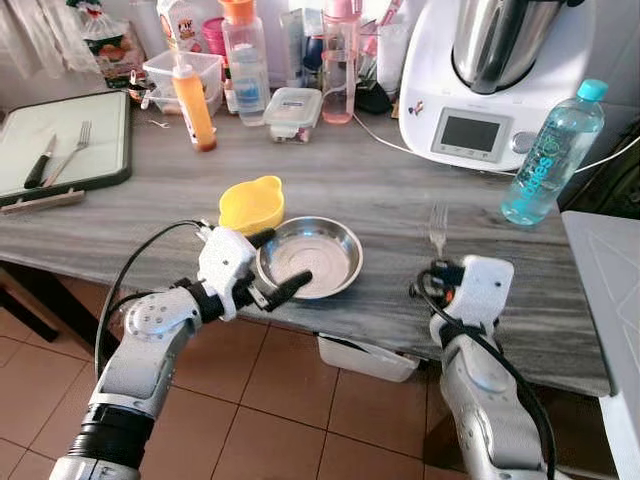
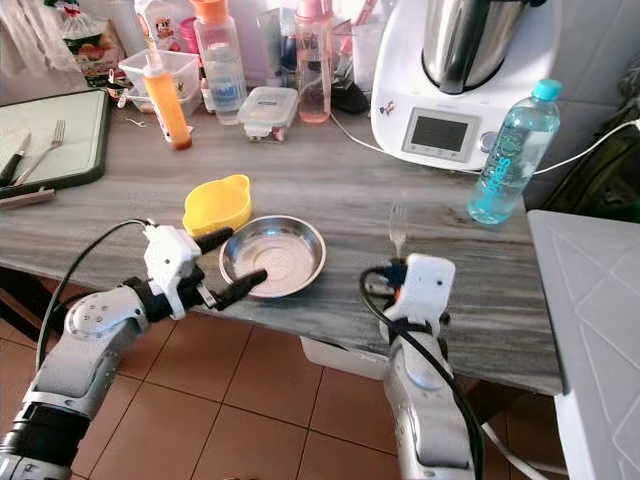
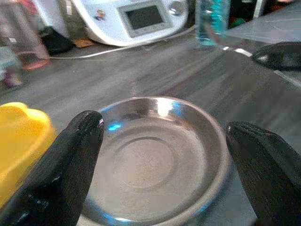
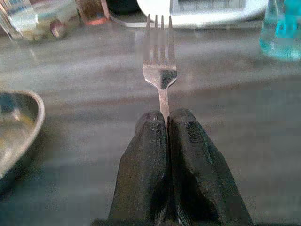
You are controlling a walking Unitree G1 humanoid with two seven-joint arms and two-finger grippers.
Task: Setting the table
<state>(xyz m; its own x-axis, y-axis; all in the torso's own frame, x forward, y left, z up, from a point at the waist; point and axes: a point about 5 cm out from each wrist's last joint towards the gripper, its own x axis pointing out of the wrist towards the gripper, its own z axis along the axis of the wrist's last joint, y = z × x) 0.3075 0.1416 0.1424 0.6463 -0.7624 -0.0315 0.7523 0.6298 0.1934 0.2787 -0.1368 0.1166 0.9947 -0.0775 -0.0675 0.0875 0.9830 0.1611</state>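
Note:
A shallow steel bowl (image 1: 312, 256) sits near the front edge of the grey wooden table (image 1: 400, 190), with a yellow cup (image 1: 251, 204) touching its left side. My left gripper (image 1: 274, 264) is open at the bowl's left rim, one finger on each side of the bowl (image 3: 155, 165). To the right, my right gripper (image 1: 440, 268) is shut on the handle of a fork (image 4: 160, 66). The fork (image 1: 437, 228) points away from me, tines forward, low over the table right of the bowl.
A pale board with a dark edge (image 1: 62, 150) at the far left holds a second fork and a knife. A white kitchen machine (image 1: 480, 90), a blue water bottle (image 1: 552, 150), an orange sauce bottle (image 1: 193, 100) and several containers stand along the back. A grey surface (image 1: 610, 290) borders the right.

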